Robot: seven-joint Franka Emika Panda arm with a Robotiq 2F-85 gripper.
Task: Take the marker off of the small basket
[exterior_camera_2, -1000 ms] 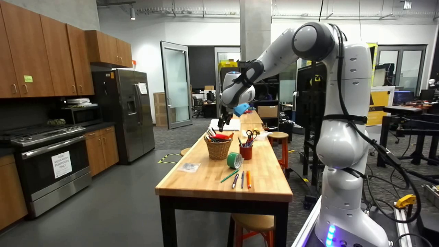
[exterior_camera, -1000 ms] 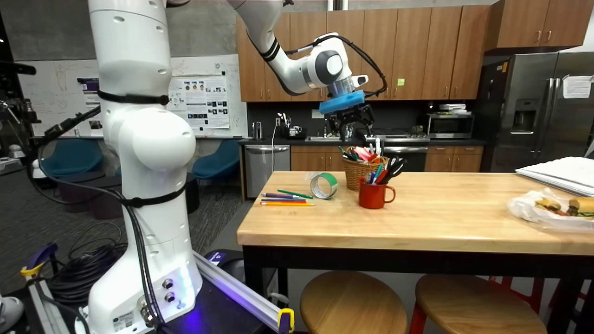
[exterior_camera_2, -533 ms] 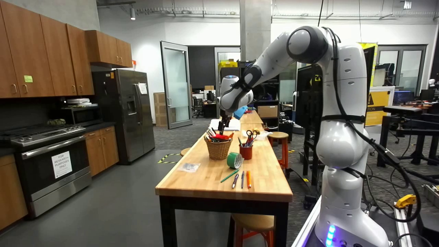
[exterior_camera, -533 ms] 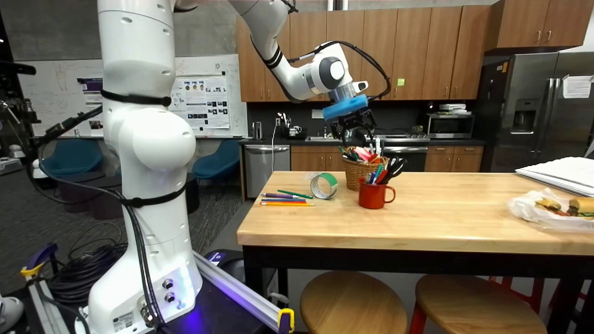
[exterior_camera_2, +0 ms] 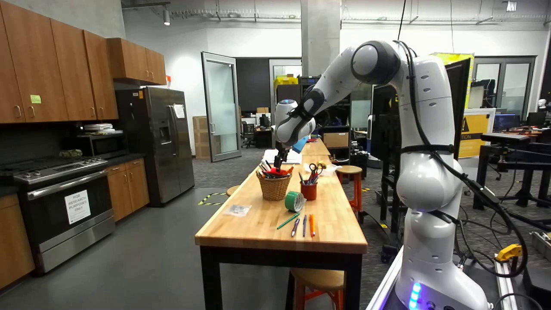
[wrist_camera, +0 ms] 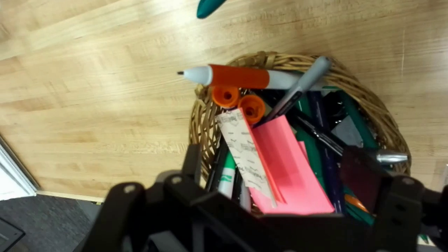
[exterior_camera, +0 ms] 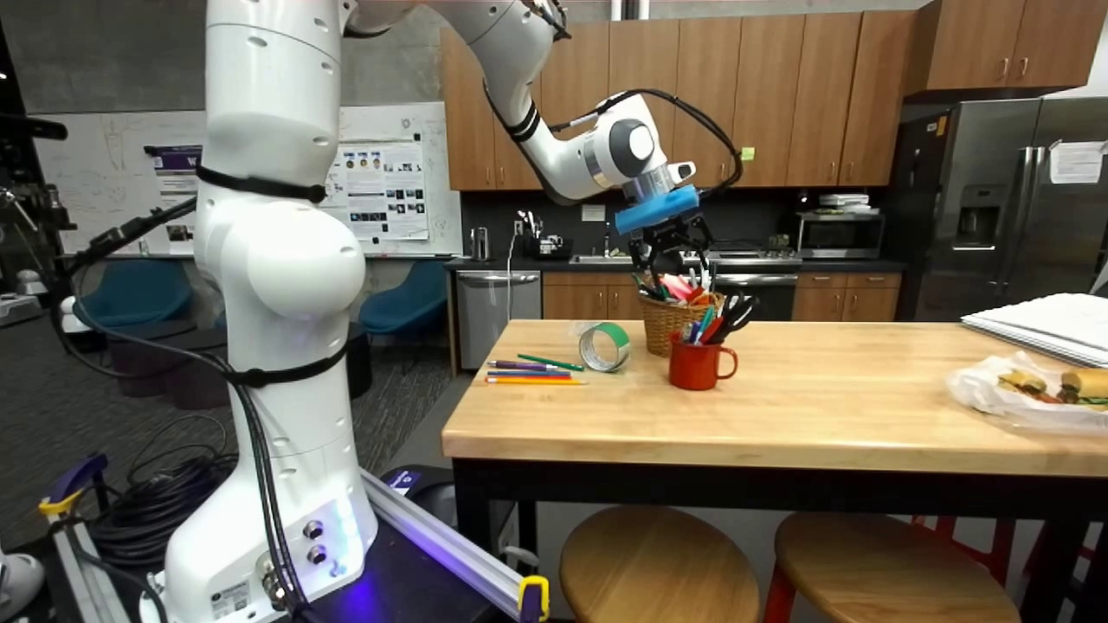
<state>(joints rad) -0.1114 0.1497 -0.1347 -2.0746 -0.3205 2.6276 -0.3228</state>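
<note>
The small basket is a woven wicker basket (exterior_camera: pixel 660 326) on the wooden table, also in an exterior view (exterior_camera_2: pixel 274 190) and the wrist view (wrist_camera: pixel 379 105). It is full of markers, pens and pink paper slips (wrist_camera: pixel 287 164). An orange and white marker (wrist_camera: pixel 241 77) lies across its rim, tip sticking out. A grey marker (wrist_camera: pixel 306 82) leans over the orange one. A green and white marker (wrist_camera: pixel 227 178) stands near the left finger. My gripper (wrist_camera: pixel 276 168) is open and empty, pointing down just above the basket, one finger on each side of the pink slips; it shows in both exterior views (exterior_camera: pixel 680 280) (exterior_camera_2: pixel 279 162).
A red mug (exterior_camera: pixel 692 368) with pens and scissors stands close beside the basket. A green tape roll (exterior_camera: pixel 605 347) and several pens and pencils (exterior_camera: pixel 535 373) lie nearby. A clear plastic bag (exterior_camera_2: pixel 238 210), a wrapped sandwich (exterior_camera: pixel 1034 389) and a notebook (exterior_camera: pixel 1043 324) are also on the table.
The arm has come down and a little forward, so the open gripper is now lower and close over the basket's top. The objects on the table have not moved.
</note>
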